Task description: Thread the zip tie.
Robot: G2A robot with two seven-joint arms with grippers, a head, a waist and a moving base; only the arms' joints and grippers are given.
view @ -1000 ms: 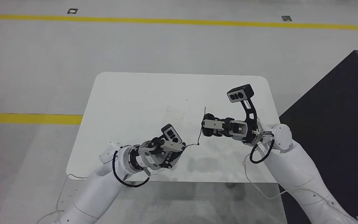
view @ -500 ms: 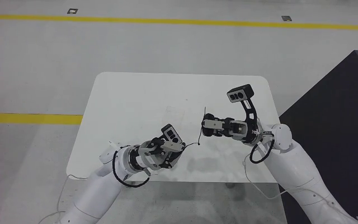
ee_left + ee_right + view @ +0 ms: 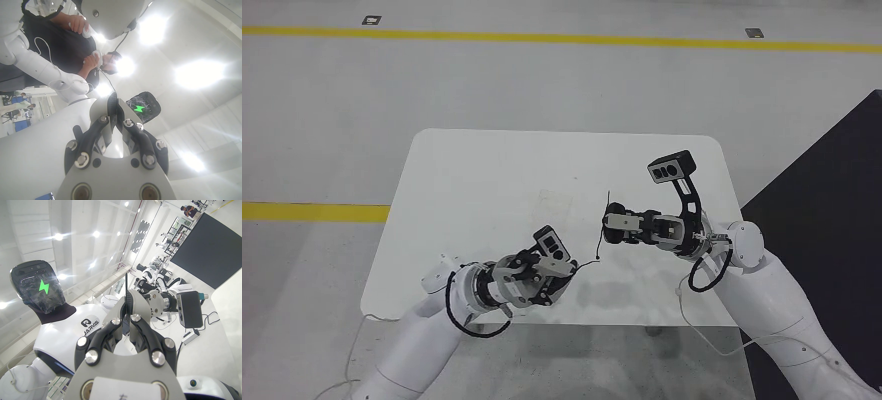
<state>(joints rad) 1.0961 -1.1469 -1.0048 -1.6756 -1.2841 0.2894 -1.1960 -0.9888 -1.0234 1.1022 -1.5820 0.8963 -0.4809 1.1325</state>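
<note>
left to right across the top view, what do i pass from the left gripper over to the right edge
left gripper → zip tie → right gripper → wrist camera on the right arm → dark panel

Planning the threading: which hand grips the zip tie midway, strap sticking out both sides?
The right hand: the zip tie runs past it both ways, while the left hand holds a separate strap.

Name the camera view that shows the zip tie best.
Top view: the zip tie sticks out on both sides of the right gripper. Right wrist view gives one pinched end close up; left wrist view, just a thin line.
</note>
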